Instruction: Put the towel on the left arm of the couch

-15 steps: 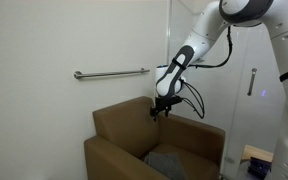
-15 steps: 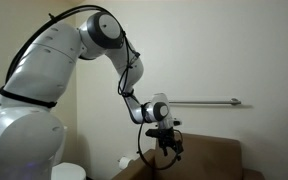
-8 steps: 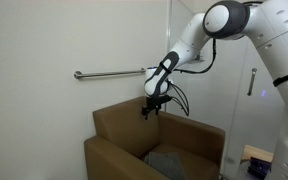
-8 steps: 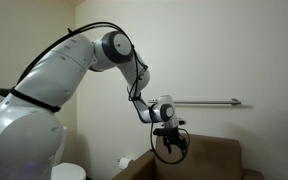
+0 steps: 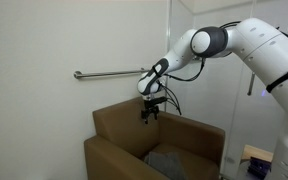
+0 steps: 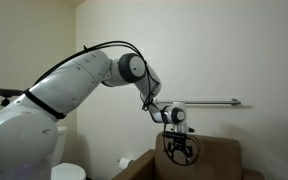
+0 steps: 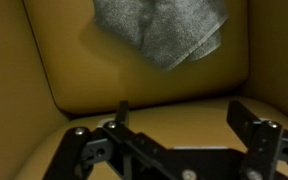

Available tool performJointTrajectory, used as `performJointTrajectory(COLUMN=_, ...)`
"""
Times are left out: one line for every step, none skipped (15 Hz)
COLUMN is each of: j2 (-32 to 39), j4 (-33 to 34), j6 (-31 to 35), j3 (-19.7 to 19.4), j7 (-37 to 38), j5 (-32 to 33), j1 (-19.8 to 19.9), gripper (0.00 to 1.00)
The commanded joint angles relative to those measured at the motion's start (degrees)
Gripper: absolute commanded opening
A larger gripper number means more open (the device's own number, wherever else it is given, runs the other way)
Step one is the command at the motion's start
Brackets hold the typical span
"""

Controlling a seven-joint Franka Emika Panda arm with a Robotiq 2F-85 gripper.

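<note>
The gripper [image 5: 150, 114] hung above the back of the couch [image 5: 116, 128]. Its 2 fingers [image 7: 246, 116] were spread wide and held nothing. The towel [image 7: 162, 30] lay crumpled on the seat cushion, below the gripper and on neither arm of the couch. Judgement: the open stance suited a descent onto the towel, as no grasp was yet made.

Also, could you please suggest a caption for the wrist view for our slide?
Open end effector hovering empty above the tan couch, with the grey towel lying crumpled on it.
</note>
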State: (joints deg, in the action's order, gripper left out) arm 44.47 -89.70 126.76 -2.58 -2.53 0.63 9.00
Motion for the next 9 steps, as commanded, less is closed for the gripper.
performJointTrajectory(j2=0.68, j4=0.95, j6=-0.75, j3=-0.43, j7=-0.48, j5=-0.38, j1=-0.23, gripper=1.00)
performJointTrajectory(j2=0.96, j4=1.26, j6=-0.88, j3=-0.41, j7=-0.52, j5=-0.38, j1=-0.22, gripper=1.00)
performJointTrajectory(j2=1.01, j4=1.34, j6=-0.91, j3=-0.37, j7=-0.53, j5=-0.39, j1=-0.25, gripper=1.00)
performJointTrajectory(j2=1.00, j4=1.38, j6=-0.93, j3=-0.34, j7=-0.53, j5=-0.39, j1=-0.27, gripper=1.00)
performJointTrajectory(j2=1.00, j4=1.40, j6=-0.94, j3=-0.33, j7=-0.53, j5=-0.39, j1=-0.27, gripper=1.00)
performJointTrajectory(j2=1.00, j4=1.41, j6=-0.94, j3=-0.33, j7=-0.53, j5=-0.39, j1=-0.27, gripper=1.00)
performJointTrajectory(j2=1.00, j4=1.41, j6=-0.95, j3=-0.32, j7=-0.53, j5=-0.39, j1=-0.27, gripper=1.00)
performJointTrajectory(j2=1.00, j4=1.41, j6=-0.95, j3=-0.32, j7=-0.53, j5=-0.39, j1=-0.27, gripper=1.00)
performJointTrajectory(j2=1.00, j4=1.41, j6=-0.95, j3=-0.32, j7=-0.53, j5=-0.39, j1=-0.27, gripper=1.00)
